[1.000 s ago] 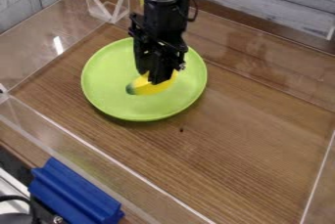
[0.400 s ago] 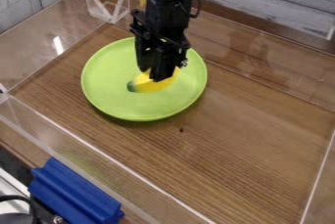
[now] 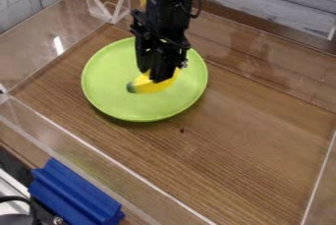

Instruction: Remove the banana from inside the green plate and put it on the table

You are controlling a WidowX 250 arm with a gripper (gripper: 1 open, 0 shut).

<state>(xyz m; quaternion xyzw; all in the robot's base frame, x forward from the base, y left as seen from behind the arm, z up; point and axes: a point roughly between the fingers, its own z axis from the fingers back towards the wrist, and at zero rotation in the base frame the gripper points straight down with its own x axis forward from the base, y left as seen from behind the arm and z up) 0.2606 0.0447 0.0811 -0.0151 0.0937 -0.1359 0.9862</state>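
The tool point(image 3: 159, 72) pinches the banana point(image 3: 152, 84) at the green plate's point(image 3: 105, 96) centre; lifting and placing on the worktop point(image 3: 250, 140) at four o'clock remain.

banana point(image 3: 153, 84) in plate point(image 3: 112, 86) | plate on table point(image 3: 250, 121), left of centre | block point(image 3: 73, 201) at near-left edge
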